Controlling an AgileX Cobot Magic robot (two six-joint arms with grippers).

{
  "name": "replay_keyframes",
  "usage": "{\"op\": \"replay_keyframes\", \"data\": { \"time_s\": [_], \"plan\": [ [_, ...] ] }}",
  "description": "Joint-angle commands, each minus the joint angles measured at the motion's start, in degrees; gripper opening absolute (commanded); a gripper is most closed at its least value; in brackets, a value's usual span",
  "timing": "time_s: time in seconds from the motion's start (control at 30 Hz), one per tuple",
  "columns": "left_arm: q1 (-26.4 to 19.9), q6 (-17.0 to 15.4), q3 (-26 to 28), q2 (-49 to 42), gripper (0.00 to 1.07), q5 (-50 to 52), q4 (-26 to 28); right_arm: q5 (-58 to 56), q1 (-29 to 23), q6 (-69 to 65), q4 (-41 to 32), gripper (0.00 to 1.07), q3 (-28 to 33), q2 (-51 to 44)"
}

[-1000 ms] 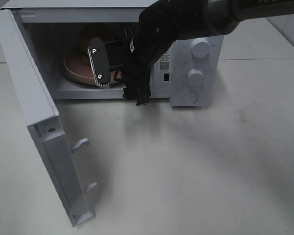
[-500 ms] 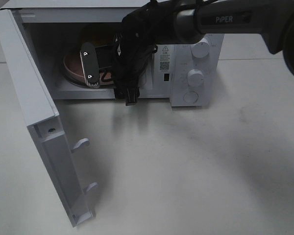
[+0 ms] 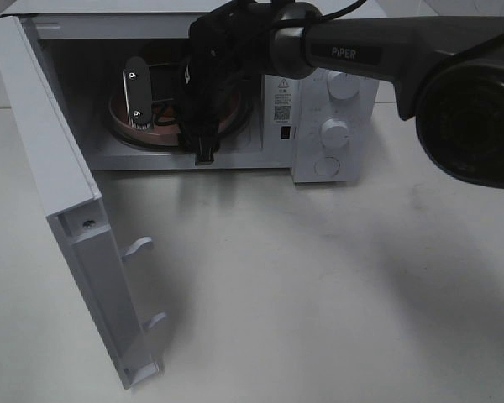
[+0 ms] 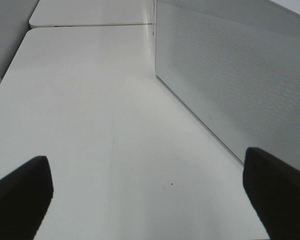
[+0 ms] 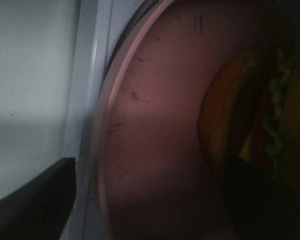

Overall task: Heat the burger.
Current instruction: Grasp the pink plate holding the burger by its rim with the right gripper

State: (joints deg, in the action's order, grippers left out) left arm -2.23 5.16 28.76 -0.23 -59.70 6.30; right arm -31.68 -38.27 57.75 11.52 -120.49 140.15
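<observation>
Black right arm (image 3: 378,54) with white "PiPER" lettering.

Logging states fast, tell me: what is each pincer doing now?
Left pincer: open, empty, over the table.
Right pincer: open, inside the microwave, at the pink plate's rim.

The open microwave (image 3: 319,109) cavity is crowded: the right arm (image 3: 235,67) fills most of the doorway, its gripper (image 3: 147,105) over the pink plate (image 5: 155,150) and burger (image 5: 250,115) inside. The door (image 3: 59,193), swung wide, walls off the table's left side. In front, the white table (image 3: 319,294) offers broad free passage. The left gripper (image 4: 150,195) hovers over bare table just beside the microwave's perforated wall.
</observation>
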Motion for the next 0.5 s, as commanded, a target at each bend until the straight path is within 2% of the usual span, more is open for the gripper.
{"op": "replay_keyframes", "data": {
  "time_s": [0.03,0.13,0.17,0.2,0.27,0.3,0.33,0.37,0.4,0.43,0.5],
  "plan": [
    [-0.2,0.2,-0.2,-1.2,0.98,0.2,0.1,-0.7,0.7,-1.1,-1.8,0.74,-1.8,1.6],
    [-0.2,0.2,-0.2,-1.2,0.98,0.2,0.1,-1.0,0.9,-1.2,-1.9,0.69,-2.3,2.6],
    [-0.2,0.2,-0.2,-1.2,0.98,0.2,0.1,-0.9,1.0,-1.2,-1.7,0.61,-2.3,2.8],
    [-0.2,0.2,-0.2,-1.2,0.98,0.2,0.1,-0.9,1.0,-1.2,-1.7,0.61,-2.3,2.8],
    [-0.2,0.2,-0.2,-1.2,0.98,0.2,0.1,-0.6,1.4,-1.1,-1.7,0.44,-2.3,3.1],
    [-0.2,0.2,-0.2,-1.2,0.98,0.2,0.1,-0.6,1.4,-1.1,-1.7,0.44,-2.3,3.1],
    [-0.2,0.2,-0.2,-1.2,0.98,0.2,0.1,-0.6,1.5,-1.1,-1.7,0.27,-2.3,3.1],
    [-0.2,0.2,-0.2,-1.2,0.98,0.2,0.1,-0.6,1.5,-1.1,-1.7,0.27,-2.3,3.1],
    [-0.2,0.2,-0.2,-1.2,0.98,0.2,0.1,-0.5,1.5,-1.1,-1.7,0.2,-2.3,3.1],
    [-0.2,0.2,-0.2,-1.2,0.98,0.2,0.1,-0.5,1.5,-1.1,-1.7,0.02,-2.3,3.1],
    [-0.2,0.2,-0.2,-1.2,0.98,0.2,0.1,-0.5,1.5,-1.1,-1.7,0.0,-2.3,3.1]
  ]
}}
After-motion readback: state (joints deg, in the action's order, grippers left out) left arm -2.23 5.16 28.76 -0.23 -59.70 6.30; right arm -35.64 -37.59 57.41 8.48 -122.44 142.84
